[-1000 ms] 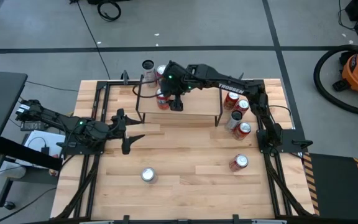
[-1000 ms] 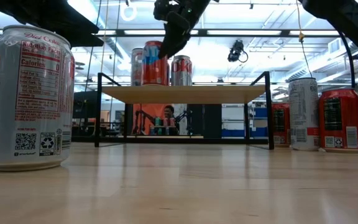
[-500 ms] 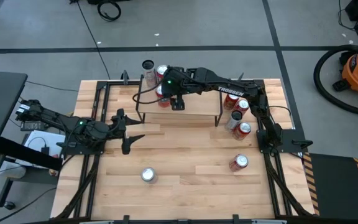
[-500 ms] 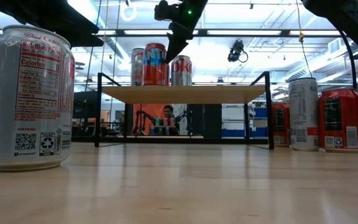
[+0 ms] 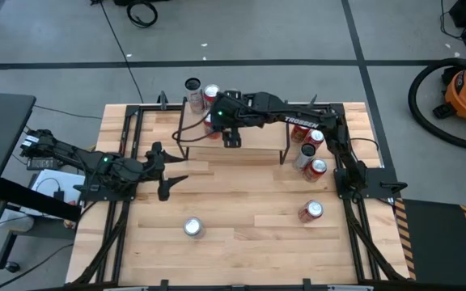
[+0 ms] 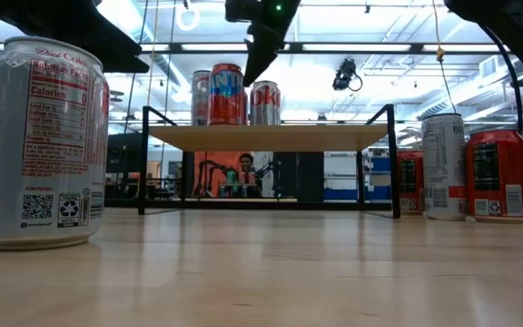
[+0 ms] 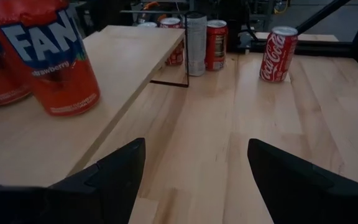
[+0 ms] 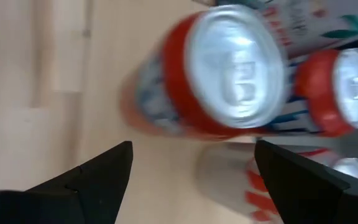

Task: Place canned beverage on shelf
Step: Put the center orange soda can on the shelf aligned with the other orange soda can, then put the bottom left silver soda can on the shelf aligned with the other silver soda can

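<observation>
The shelf (image 6: 271,136) is a light-wood board on thin black legs at the table's far middle (image 5: 253,144). A red can (image 6: 228,94) stands upright on its top, near its left end, and shows from above in the right wrist view (image 8: 229,68). My right gripper (image 6: 260,54) hovers open above and beside this can without touching it (image 8: 191,155). Three more cans (image 6: 264,102) show beside the red one. My left gripper (image 5: 172,166) waits open and empty at the table's left (image 7: 194,149).
A silver can (image 5: 192,227) stands near the table's front, large in the low view (image 6: 39,141). A red can (image 5: 311,211) stands at the front right. Several cans (image 5: 307,141) cluster right of the shelf. Two cans (image 5: 201,89) stand at the back of the shelf's left end.
My right gripper has moved slightly sideways and now hangs clear above the red can. The red can stays standing upright on the shelf.
</observation>
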Controlling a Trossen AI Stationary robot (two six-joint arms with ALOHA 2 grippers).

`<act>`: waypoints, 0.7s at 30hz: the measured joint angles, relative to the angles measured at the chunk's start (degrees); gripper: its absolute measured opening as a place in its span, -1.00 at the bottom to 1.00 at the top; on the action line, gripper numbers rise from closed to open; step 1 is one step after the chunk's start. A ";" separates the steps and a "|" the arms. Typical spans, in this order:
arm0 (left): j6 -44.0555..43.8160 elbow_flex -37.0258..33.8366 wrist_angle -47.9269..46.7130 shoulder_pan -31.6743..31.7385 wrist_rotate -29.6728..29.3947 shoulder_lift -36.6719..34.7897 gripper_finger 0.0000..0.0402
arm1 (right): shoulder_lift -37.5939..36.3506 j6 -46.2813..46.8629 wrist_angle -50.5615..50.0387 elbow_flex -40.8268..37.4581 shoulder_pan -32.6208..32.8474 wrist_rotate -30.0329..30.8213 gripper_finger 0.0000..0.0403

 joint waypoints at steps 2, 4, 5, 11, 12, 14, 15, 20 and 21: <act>-0.22 0.00 -0.60 0.00 2.16 0.00 0.46 | 0.00 1.52 -1.29 0.00 0.74 -1.57 0.72; -0.82 0.00 -1.07 -0.02 6.08 0.00 0.46 | 0.00 3.65 -2.74 0.02 1.43 -3.44 0.73; -0.91 0.00 -1.25 -0.02 8.34 0.00 0.46 | 0.00 4.85 -3.22 0.02 1.78 -4.71 0.73; -1.57 0.00 -1.17 -1.33 15.76 0.00 0.46 | 0.00 10.36 -3.80 -0.34 4.65 -11.00 0.72; -1.75 0.00 -1.07 -2.02 15.77 0.00 0.46 | 0.00 10.75 -3.89 -0.41 5.32 -11.46 0.72; -2.52 0.00 -0.66 -3.61 15.84 0.02 0.46 | -0.05 10.95 -2.65 -1.07 6.87 -12.02 0.72; -2.93 0.00 -0.36 -4.46 15.83 0.02 0.46 | -0.11 10.95 -1.09 -1.94 7.66 -12.45 0.73; -4.68 0.00 2.63 -9.39 15.83 0.02 0.46 | 0.00 12.42 6.00 -7.11 11.21 -14.25 0.73; -4.82 0.00 3.60 -10.46 15.83 0.12 0.46 | 0.00 13.19 6.90 -8.23 11.89 -14.39 0.73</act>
